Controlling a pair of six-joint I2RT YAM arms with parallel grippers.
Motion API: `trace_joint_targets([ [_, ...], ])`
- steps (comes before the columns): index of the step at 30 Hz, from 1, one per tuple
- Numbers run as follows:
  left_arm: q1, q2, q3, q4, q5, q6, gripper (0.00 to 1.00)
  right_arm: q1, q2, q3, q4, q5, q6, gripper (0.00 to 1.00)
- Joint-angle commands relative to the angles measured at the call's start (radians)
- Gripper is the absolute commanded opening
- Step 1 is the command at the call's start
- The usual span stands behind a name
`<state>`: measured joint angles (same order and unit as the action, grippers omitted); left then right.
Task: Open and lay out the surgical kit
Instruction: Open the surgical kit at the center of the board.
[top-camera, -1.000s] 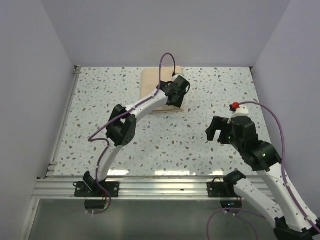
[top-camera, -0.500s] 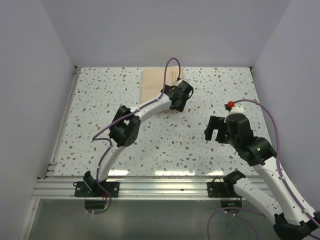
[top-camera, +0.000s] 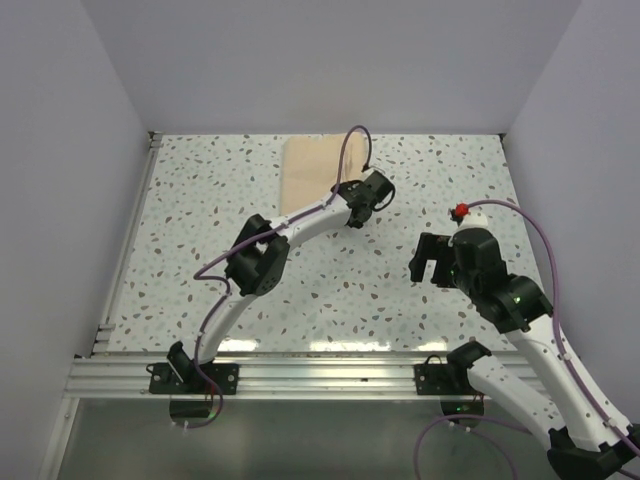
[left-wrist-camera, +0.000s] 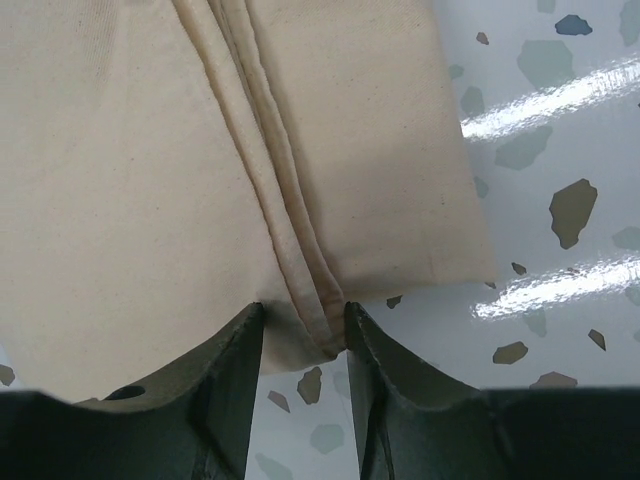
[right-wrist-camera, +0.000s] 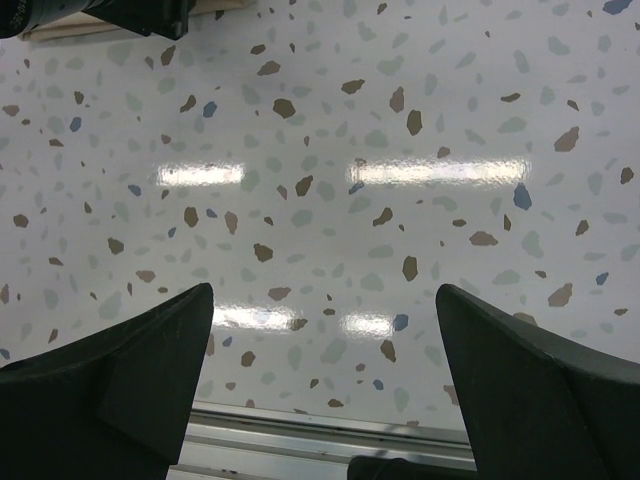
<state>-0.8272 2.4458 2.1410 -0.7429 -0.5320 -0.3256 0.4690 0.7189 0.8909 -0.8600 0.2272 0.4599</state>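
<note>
The surgical kit (top-camera: 310, 172) is a folded tan cloth bundle lying at the back middle of the speckled table. My left gripper (top-camera: 376, 192) reaches over the bundle's near right corner. In the left wrist view the cloth wrap (left-wrist-camera: 150, 180) fills the upper left, with a folded hem running down to my left gripper (left-wrist-camera: 302, 312). Both fingertips are closing on either side of that hem at the cloth's corner. What is inside the wrap is hidden. My right gripper (top-camera: 430, 260) hovers over bare table to the right, wide open (right-wrist-camera: 322, 295) with nothing between its fingers.
An aluminium rail (top-camera: 300, 372) runs along the near table edge, also seen below the right fingers as a rail (right-wrist-camera: 330, 430). Grey walls close in the left, back and right sides. The left arm's dark wrist (right-wrist-camera: 100, 15) shows at the top left of the right wrist view.
My left gripper has moved right and a little nearer, to the bundle's corner, and its jaws have narrowed around the cloth hem. The right arm shifted slightly, then held still.
</note>
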Motion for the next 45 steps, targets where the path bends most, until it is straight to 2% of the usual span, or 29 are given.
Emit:
trace_joint_targets([
  [1,0.0,-0.018,0.046,-0.009,-0.046,0.002,0.42,-0.003,0.001,-0.012,0.021,0.014,-0.01,0.97],
  [5,0.002,-0.034,0.045,-0.004,-0.069,0.023,0.35,-0.001,0.002,-0.013,0.026,0.011,-0.01,0.97],
  [9,0.003,-0.039,0.057,-0.01,-0.071,0.03,0.14,-0.003,0.002,-0.017,0.029,0.008,-0.009,0.97],
  [13,0.003,-0.059,0.065,-0.004,-0.066,0.034,0.0,-0.001,0.004,-0.018,0.032,0.009,-0.009,0.97],
  [19,0.063,-0.139,0.063,-0.001,-0.013,0.005,0.0,-0.003,0.019,-0.024,0.036,0.009,-0.009,0.97],
  [23,0.183,-0.347,-0.07,0.06,0.006,-0.016,0.0,-0.001,0.054,-0.004,0.045,0.014,-0.02,0.97],
  [26,0.336,-0.489,-0.228,0.1,0.009,-0.016,0.0,-0.003,0.111,0.035,0.071,0.009,-0.038,0.97],
  [29,0.451,-0.603,-0.367,0.117,0.027,-0.03,0.0,-0.001,0.207,0.103,0.111,-0.011,-0.061,0.97],
  [33,0.539,-0.723,-0.587,0.184,0.047,-0.039,0.0,0.0,0.393,0.215,0.162,-0.057,-0.082,0.96],
  [34,0.551,-0.757,-0.625,0.192,0.047,-0.046,0.03,0.002,0.478,0.27,0.18,-0.066,-0.083,0.95],
  [35,0.574,-0.771,-0.695,0.198,0.049,-0.058,0.12,0.002,0.526,0.305,0.184,-0.074,-0.083,0.96],
  [36,0.586,-0.78,-0.722,0.203,0.05,-0.064,0.45,0.002,0.569,0.34,0.181,-0.097,-0.078,0.96],
  [37,0.605,-0.794,-0.766,0.203,0.058,-0.07,0.77,0.002,0.677,0.421,0.173,-0.109,-0.072,0.98],
  [38,0.611,-0.795,-0.783,0.2,0.07,-0.07,0.99,0.0,0.729,0.466,0.164,-0.124,-0.066,0.98],
  [42,0.617,-0.797,-0.845,0.171,0.101,-0.072,0.99,0.016,1.026,0.734,0.046,-0.18,-0.043,0.98],
  [43,0.617,-0.809,-0.881,0.18,0.105,-0.072,0.99,0.029,1.138,0.858,0.02,-0.181,-0.041,0.98],
  [45,0.616,-0.827,-0.915,0.218,0.112,-0.05,0.99,0.052,1.224,0.972,-0.011,-0.178,-0.053,0.98],
])
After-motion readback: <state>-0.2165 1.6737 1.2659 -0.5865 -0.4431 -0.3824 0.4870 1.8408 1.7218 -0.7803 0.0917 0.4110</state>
